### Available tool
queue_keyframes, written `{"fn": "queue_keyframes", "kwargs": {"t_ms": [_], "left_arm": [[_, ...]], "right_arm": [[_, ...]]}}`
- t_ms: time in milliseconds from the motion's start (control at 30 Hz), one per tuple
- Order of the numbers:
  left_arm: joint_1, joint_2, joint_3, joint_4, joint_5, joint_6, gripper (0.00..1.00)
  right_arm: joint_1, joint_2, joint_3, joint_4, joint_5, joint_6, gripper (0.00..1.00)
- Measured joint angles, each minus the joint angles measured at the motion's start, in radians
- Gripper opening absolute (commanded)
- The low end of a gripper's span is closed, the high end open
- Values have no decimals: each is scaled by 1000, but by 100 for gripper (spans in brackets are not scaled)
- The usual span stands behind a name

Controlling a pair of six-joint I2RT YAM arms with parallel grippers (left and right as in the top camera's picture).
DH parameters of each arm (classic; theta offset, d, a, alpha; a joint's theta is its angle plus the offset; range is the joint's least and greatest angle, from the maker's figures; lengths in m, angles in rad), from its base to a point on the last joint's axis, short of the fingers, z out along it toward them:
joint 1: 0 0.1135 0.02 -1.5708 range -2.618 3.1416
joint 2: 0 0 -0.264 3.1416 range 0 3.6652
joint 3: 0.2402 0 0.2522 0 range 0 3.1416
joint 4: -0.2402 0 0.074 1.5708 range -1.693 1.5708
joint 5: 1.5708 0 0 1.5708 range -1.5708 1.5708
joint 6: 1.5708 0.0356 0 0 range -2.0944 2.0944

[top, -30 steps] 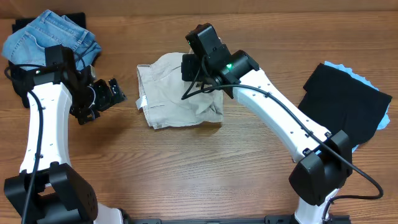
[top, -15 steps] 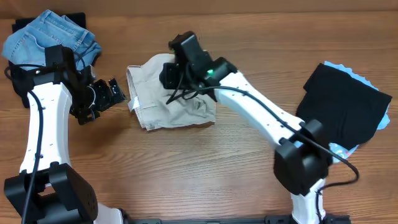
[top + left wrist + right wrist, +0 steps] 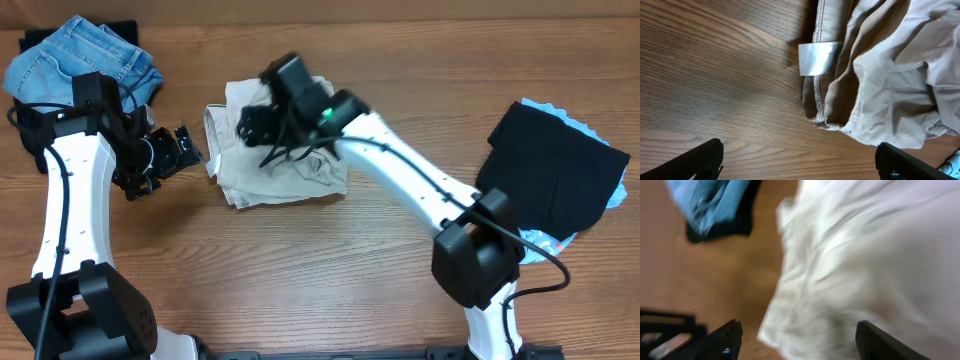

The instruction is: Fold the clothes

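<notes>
Overhead view, crumpled beige trousers (image 3: pixel 290 172) at the table (image 3: pixel 330 270) centre, blurred right gripper (image 3: pixel 250 122) hiding their top edge, its smeared wrist view showing fingers spread, holding nothing, left gripper (image 3: pixel 186 148) wide apart just beside the white label (image 3: pixel 817 57), trousers cropped there.

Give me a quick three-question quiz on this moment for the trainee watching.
1. True or false: the left hand is open and holds nothing.
2. Which garment is the right hand over? A jeans; B beige trousers; C black garment.
3. Fill in: the white label sits on the trousers' edge nearest the ___ hand.
Key: 1 true; 2 B; 3 left.
</notes>
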Motion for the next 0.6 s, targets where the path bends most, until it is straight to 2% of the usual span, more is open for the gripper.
{"fn": "queue_keyframes", "kwargs": {"t_ms": [133,233,400,600], "left_arm": [[-3,0,0,4,0,0,100],[-11,0,0,0,0,0,100],[-13,0,0,0,0,0,100],[-13,0,0,0,0,0,100]], "right_arm": [[-58,-5,11,-85,38,6,74],[-6,17,11,-64,43,110,73],[72,47,10,-65,57,170,73],[99,113,10,-15,123,286,73]]}}
